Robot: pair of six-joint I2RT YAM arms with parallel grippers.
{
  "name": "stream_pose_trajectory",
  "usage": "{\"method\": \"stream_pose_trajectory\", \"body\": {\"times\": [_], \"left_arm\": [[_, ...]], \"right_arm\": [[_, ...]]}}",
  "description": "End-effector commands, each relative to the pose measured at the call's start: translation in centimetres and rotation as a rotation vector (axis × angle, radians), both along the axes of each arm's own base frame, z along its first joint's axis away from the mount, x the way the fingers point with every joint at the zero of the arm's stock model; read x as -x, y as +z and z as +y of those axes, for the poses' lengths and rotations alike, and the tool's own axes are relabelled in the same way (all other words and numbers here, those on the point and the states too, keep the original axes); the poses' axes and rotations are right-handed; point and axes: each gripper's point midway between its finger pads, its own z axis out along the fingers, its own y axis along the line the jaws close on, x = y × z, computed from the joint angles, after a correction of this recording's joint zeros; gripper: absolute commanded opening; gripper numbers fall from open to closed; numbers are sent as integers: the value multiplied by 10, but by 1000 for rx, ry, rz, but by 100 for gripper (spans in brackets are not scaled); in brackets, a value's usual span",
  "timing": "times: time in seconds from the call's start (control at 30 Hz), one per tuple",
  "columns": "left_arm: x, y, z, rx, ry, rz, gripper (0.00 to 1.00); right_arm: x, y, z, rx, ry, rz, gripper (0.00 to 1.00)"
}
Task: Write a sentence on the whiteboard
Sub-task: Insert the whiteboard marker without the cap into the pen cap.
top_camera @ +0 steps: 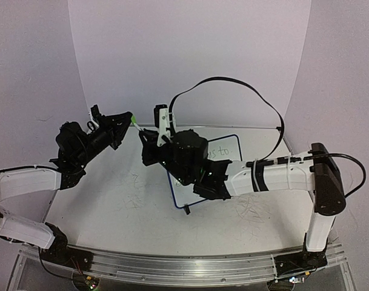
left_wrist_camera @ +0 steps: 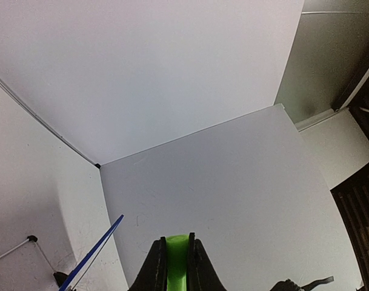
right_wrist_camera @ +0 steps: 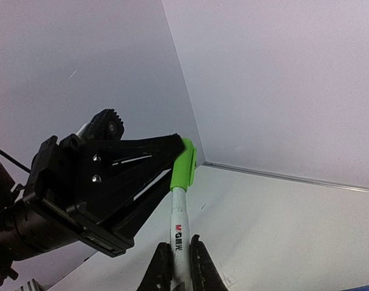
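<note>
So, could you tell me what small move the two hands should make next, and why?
Probably press the hands gently together along the marker's axis to seat the cap. The left hand is shut on the green cap, already over the tip of the marker in the right hand, and green writing is on the whiteboard.

The blue-rimmed whiteboard point(top_camera: 232, 145) lies askew, mostly hidden, with only "s to" of the green sentence point(top_camera: 222, 150) readable.

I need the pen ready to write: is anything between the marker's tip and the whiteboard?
Yes. The green cap covers the tip of the marker, pinched by the left gripper, while the right gripper holds the barrel. Both are off to the left of the whiteboard, not over it.
</note>
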Motion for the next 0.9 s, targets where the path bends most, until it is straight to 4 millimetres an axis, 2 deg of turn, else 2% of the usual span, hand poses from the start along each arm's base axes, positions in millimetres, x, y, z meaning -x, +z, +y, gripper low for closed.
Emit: {"method": "stream_pose_trajectory", "body": {"times": [0.0, 0.13, 0.3, 0.43, 0.53, 0.6, 0.67, 0.77, 0.87], "left_arm": [[11, 28, 0, 47, -21, -79, 0], [11, 26, 1, 55, -17, -71, 0], [14, 21, -2, 47, -29, -63, 0], [21, 11, -8, 19, -56, -63, 0], [35, 9, -17, -12, -89, -95, 0], [44, 2, -19, -26, -98, -96, 0], [49, -13, -21, -42, -106, -71, 0], [59, -34, -36, -63, -150, -24, 0], [72, -39, -55, -92, -182, -33, 0]], "right_arm": [[-27, 7, -8, -55, -189, -71, 0], [-36, 6, -7, -80, -312, -157, 0], [-40, 21, -1, -86, -385, -251, 0], [-44, 32, 11, -68, -325, -307, 0], [-53, 35, 16, -64, -241, -294, 0], [-55, 41, 17, -67, -187, -283, 0], [-54, 51, 19, -85, -122, -281, 0], [-52, 61, 28, -95, -66, -288, 0], [-51, 66, 36, -86, -37, -300, 0]]}}
